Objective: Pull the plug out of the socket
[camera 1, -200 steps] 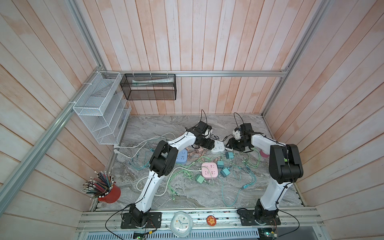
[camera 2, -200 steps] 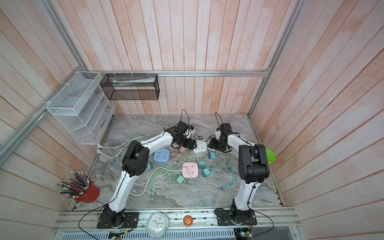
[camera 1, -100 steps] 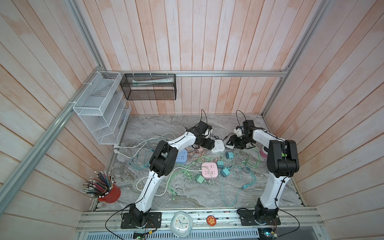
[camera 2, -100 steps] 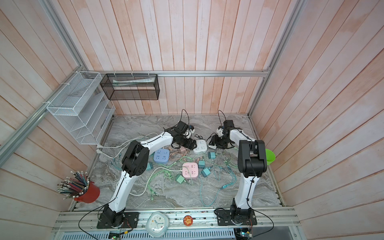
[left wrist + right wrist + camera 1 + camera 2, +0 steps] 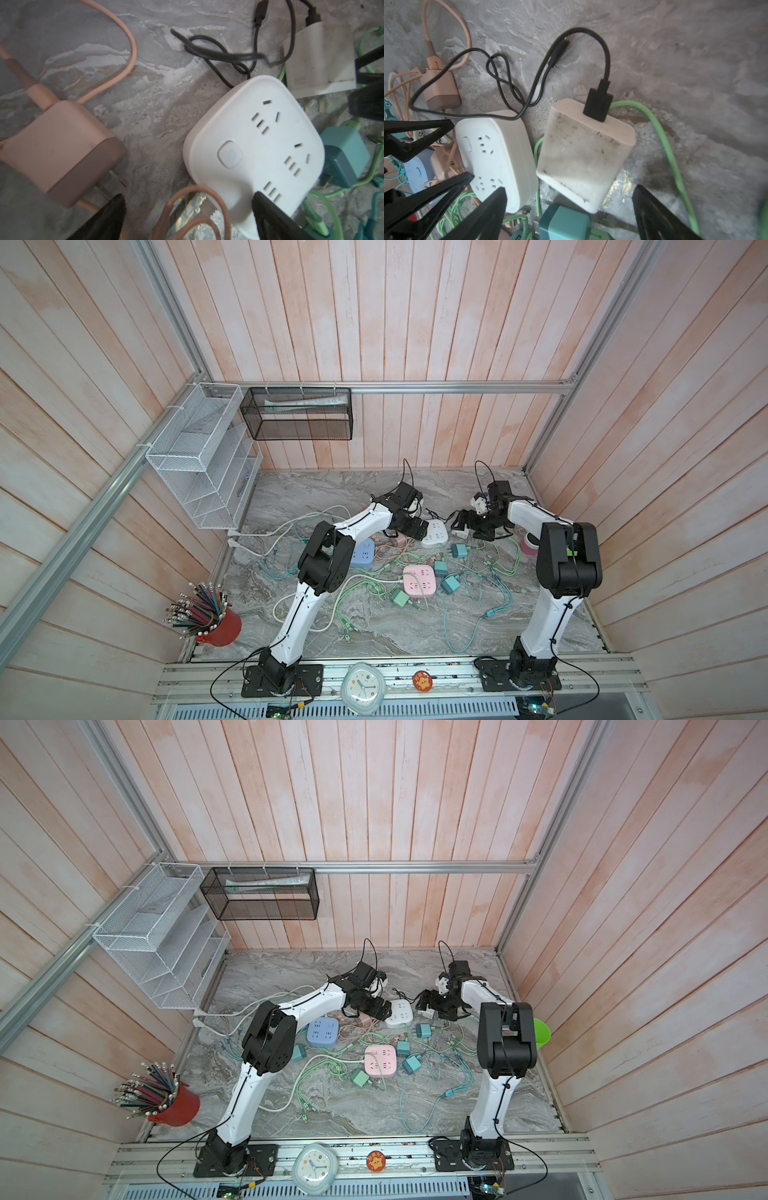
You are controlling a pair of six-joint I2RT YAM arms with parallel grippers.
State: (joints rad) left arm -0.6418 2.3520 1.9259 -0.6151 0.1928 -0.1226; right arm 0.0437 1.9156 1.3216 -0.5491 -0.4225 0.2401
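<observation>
Plug (image 5: 585,153) lies free beside socket (image 5: 496,158), between tips of wide-spread right claw (image 5: 569,188); left claw (image 5: 188,196) spread too.

White square socket block (image 5: 496,158) flat on the marble counter (image 5: 675,62), outlets up and empty. Scuffed white charger plug (image 5: 583,158) unplugged, on its side just beside it, black USB cable (image 5: 598,106) in its end.

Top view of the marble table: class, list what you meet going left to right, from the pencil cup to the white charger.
Red plastic cup of pencils → pale blue square socket block → pink square socket block → grubby white rectangular charger. Omitted: white square socket block, behind the pink one.
</observation>
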